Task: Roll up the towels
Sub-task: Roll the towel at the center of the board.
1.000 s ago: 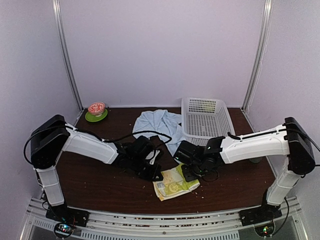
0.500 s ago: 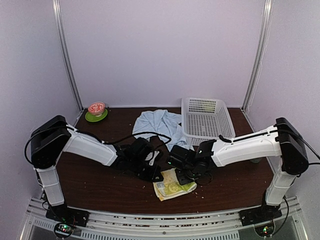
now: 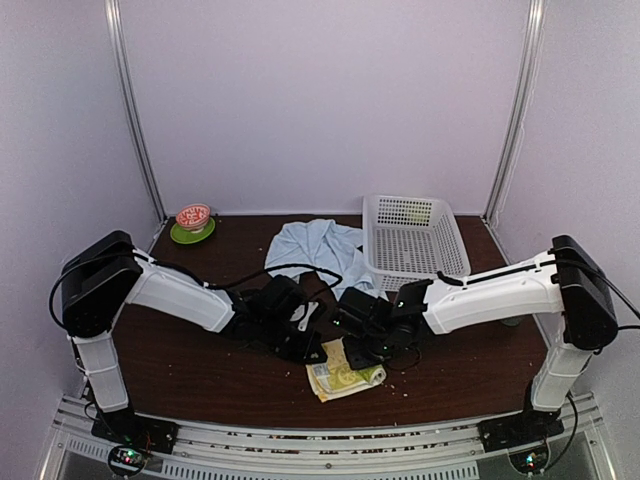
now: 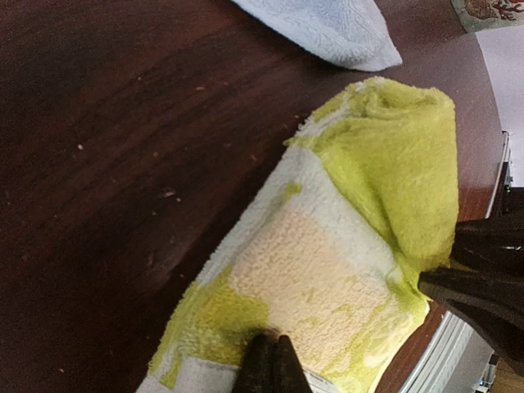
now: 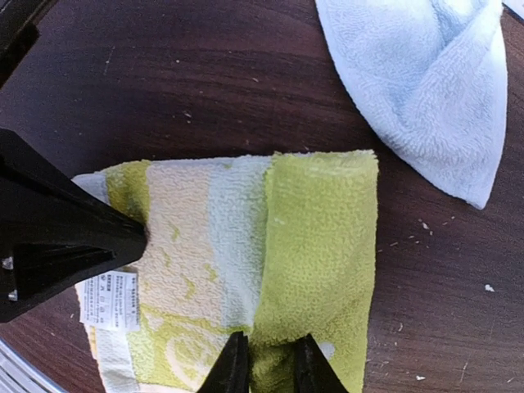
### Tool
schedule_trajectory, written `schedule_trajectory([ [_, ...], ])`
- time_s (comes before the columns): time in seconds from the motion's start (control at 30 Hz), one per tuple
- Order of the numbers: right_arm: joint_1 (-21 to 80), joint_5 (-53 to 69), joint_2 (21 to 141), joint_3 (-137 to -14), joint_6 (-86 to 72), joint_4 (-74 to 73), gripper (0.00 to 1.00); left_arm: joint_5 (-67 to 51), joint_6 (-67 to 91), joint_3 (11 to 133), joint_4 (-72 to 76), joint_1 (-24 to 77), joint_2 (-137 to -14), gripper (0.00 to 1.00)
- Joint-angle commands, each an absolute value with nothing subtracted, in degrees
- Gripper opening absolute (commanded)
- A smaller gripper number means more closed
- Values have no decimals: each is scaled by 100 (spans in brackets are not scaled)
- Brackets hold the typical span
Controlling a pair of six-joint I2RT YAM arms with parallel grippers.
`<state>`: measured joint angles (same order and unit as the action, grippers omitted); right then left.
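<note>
The small yellow-green towel point(image 3: 345, 378) lies at the table's front centre, its right part folded over leftward into a thick plain green flap point(image 5: 323, 246). My right gripper point(image 5: 270, 368) straddles the near end of that flap, jaws a little apart, with cloth between them. My left gripper point(image 4: 274, 364) is shut, its tips pressed down on the towel's point(image 4: 344, 270) patterned left part. In the right wrist view, the left gripper's fingers point(image 5: 98, 241) reach in from the left. The light-blue towel point(image 3: 315, 245) lies crumpled farther back, untouched.
A white perforated basket point(image 3: 410, 240) stands at the back right, next to the blue towel. A small red-patterned bowl on a green saucer point(image 3: 193, 218) sits at the back left. Crumbs dot the dark wooden table point(image 3: 200, 370).
My right gripper moved left, carrying the yellow-green towel's right edge over onto itself, and its jaws have parted slightly. The left gripper stayed pressed on the towel.
</note>
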<state>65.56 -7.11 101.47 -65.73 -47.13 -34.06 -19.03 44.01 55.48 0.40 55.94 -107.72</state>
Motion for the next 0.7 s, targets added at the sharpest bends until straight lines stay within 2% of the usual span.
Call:
schedule_trajectory([
  [0.0, 6593, -417, 9935, -6486, -4849, -2971, 21, -1898, 4416, 5401, 26, 5571, -10934, 0],
  [0.23, 6592, -55, 9990, -6247, -4931, -2550, 23, -1898, 4407, 5396, 3, 5572, -10904, 0],
  [0.67, 6574, 499, 9809, -5265, -4930, -1488, 37, -1865, 4219, 5655, -604, 5511, -9914, 0],
])
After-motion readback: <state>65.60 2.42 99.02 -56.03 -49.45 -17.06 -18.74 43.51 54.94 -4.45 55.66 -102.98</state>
